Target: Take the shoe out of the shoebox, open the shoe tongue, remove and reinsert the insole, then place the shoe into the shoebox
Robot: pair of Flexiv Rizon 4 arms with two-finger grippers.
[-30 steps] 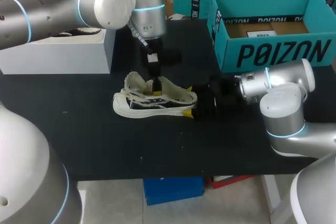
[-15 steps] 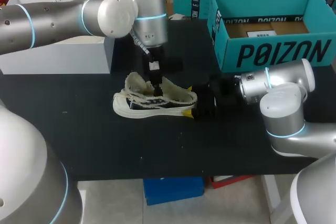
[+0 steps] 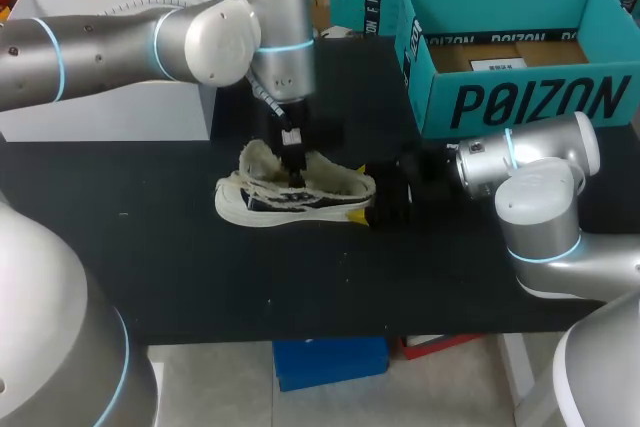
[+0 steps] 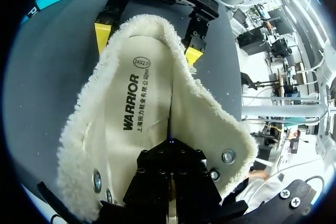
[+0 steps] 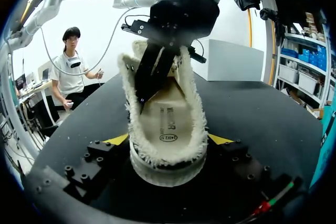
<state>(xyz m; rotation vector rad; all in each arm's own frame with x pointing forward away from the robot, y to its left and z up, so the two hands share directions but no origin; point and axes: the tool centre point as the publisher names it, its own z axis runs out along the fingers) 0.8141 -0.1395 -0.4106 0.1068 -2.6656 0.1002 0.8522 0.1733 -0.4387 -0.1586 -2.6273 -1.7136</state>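
Observation:
A white low shoe (image 3: 260, 205) with fleece lining lies on the black table (image 3: 150, 267), its mouth spread wide. My left gripper (image 3: 296, 175) reaches down into the shoe from above, shut, its tips pressing on the printed insole (image 4: 136, 108). In the left wrist view the left gripper (image 4: 169, 142) shows only black fingers, closed together. My right gripper (image 5: 168, 140) holds the shoe's end from the side, one yellow fingertip (image 5: 116, 139) against each flank. The right wrist view shows the left gripper (image 5: 144, 95) inside the shoe (image 5: 165, 166).
An open teal shoebox (image 3: 520, 97) stands at the back right, just behind my right arm. A white box (image 3: 110, 107) sits at the back left. Black tabletop lies bare in front of the shoe.
My left gripper sank deeper into the shoe as its wrist shifted left. The shoe and the right arm stayed put.

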